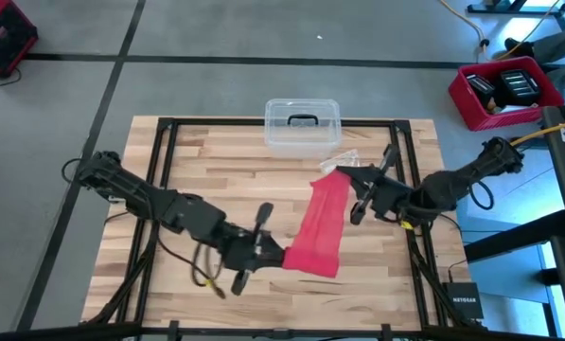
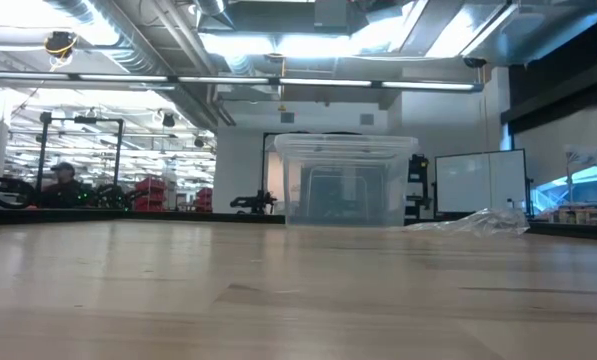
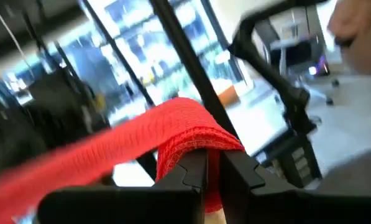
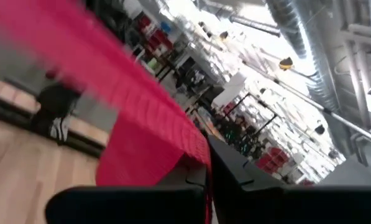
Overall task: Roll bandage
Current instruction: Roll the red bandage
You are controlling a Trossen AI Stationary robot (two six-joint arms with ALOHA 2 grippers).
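Note:
The bright red bandage (image 1: 322, 225) is a flat band spread between my two grippers, running from the table's far side toward its near edge. My left gripper (image 1: 280, 252) is shut on its near end. My right gripper (image 1: 346, 188) is shut on its far end. The bandage also shows in the left wrist view (image 3: 173, 134) and in the right wrist view (image 4: 129, 106). Neither the bandage nor the grippers show in the low view. My left gripper pinches the bandage's near end (image 3: 201, 146) between its two fingers, coming from the table's left. The cloth bunches and drapes over the fingertips (image 3: 235, 171), and the band runs away from them. My right gripper pinches the bandage's far end (image 4: 194, 149) between its two fingers, coming from the table's right. The band stretches away from the fingers as a flat strip.
A clear plastic box with a dark handle (image 1: 302, 125) stands at the table's far edge and also shows in the low view (image 2: 346, 182). A crinkled clear wrapper (image 1: 344, 159) lies beside it, near the bandage's far end. A red bin (image 1: 502, 90) sits off the table.

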